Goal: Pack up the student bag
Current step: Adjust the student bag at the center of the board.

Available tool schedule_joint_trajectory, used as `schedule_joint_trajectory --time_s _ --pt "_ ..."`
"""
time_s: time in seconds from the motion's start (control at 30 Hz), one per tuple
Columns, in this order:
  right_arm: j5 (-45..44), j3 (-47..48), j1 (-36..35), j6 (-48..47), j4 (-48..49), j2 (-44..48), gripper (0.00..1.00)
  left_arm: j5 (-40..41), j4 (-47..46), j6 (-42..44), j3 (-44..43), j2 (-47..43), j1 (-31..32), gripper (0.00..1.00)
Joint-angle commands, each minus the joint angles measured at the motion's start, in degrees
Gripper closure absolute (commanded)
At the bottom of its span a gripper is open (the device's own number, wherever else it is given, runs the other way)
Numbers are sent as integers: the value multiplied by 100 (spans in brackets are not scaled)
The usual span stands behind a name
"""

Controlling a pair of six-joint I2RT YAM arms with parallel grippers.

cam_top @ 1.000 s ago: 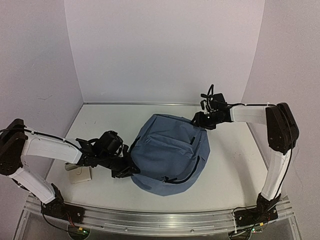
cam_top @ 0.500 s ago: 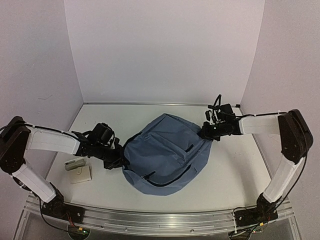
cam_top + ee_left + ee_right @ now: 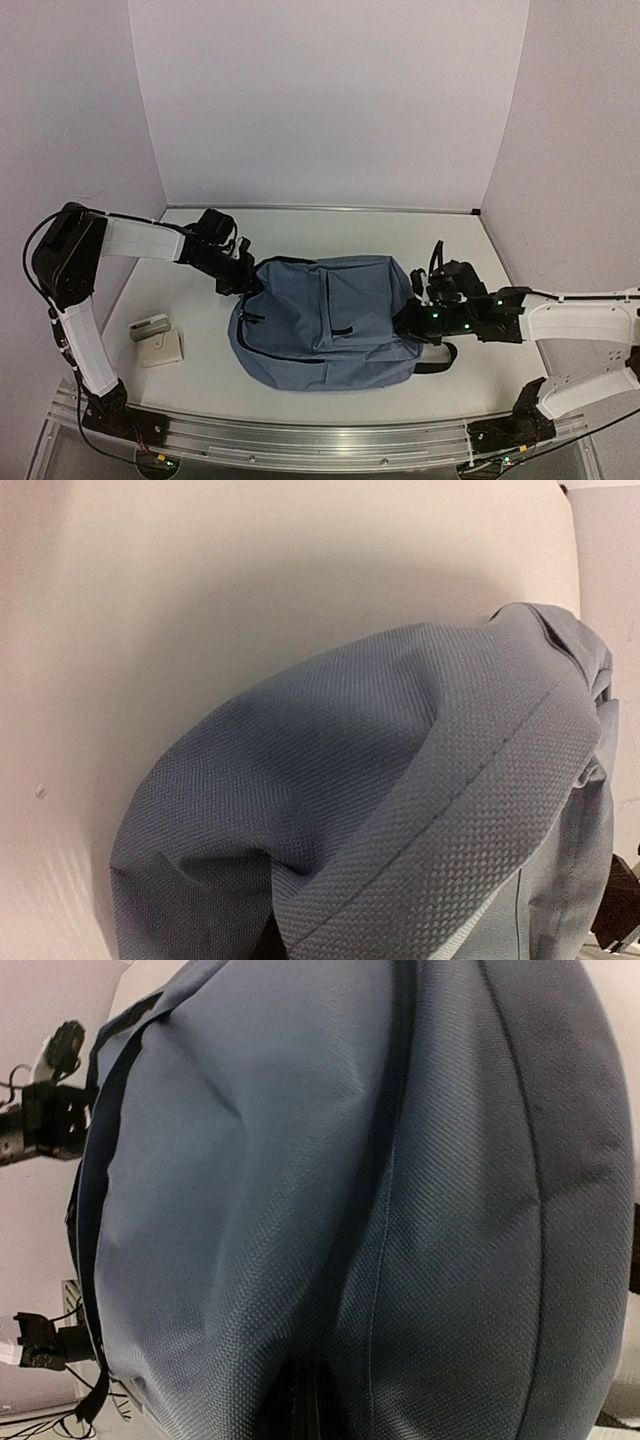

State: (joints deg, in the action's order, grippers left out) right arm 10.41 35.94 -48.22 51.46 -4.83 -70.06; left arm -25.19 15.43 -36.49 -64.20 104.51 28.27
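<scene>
Student bag [image 3: 325, 320] now lies flatter, swung sideways.

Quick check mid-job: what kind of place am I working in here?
Probably a lab robot cell: plain white walls box in a white table, the arm bases bolt to an aluminium rail at its near edge, and a student bag lies on it.
</scene>
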Motion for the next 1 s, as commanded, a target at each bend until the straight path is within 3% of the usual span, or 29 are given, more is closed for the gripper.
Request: schedule_joint_trajectory --time_s 0.0,0.1,0.13,0.2,0.27,0.3,0.4,0.6,0.73,0.97 --pt "81 -87 -523 743 -180 559 100 -155 -409 540 -1214 534 -339 99" --pt "-106 149 -625 581 -469 633 97 -204 -198 791 -1561 700 -341 85" --pt "-298 311 -627 446 -752 656 86 -118 -158 845 -1567 661 -344 76" --pt "-723 681 -628 144 -1372 681 54 137 40 1013 -1515 445 -341 54" --pt "-1005 1132 -630 -148 -1841 711 37 419 335 1202 -1436 135 -338 37" --pt "-1035 1330 -636 -313 -1960 730 35 612 478 1279 -1394 -18 -338 33" --pt "-940 1695 -683 -789 -2019 761 34 912 853 1406 -1149 -656 -318 25" --pt "-696 2291 -950 -1493 -1973 246 41 1053 945 1434 -448 -1727 406 24" --pt "-346 2439 -1028 -1505 -1876 -520 54 1114 741 929 40 -2174 954 24" --pt "-10 2522 -1233 -1288 -1446 -1121 54 945 183 258 792 -2566 1342 24"
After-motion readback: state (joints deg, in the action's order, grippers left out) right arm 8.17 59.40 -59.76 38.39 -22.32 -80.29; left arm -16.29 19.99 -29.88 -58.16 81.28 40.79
